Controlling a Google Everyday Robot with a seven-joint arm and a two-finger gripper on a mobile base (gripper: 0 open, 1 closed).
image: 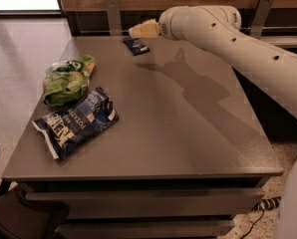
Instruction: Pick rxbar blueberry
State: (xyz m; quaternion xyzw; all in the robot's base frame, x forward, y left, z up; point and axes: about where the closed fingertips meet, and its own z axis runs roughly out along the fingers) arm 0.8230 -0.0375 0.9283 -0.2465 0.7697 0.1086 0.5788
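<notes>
The rxbar blueberry (136, 46) is a small flat dark navy wrapper lying near the far edge of the grey table (178, 133). My gripper (138, 31) has pale yellowish fingers at the end of a white arm that reaches in from the right. It hovers just above and slightly behind the bar, apart from it and holding nothing that I can see.
A green snack bag (68, 78) lies at the table's left side. A big blue chip bag (76, 121) with white lettering lies in front of it. A wooden wall with metal brackets (112, 9) stands behind the table. Drawers sit below the front edge.
</notes>
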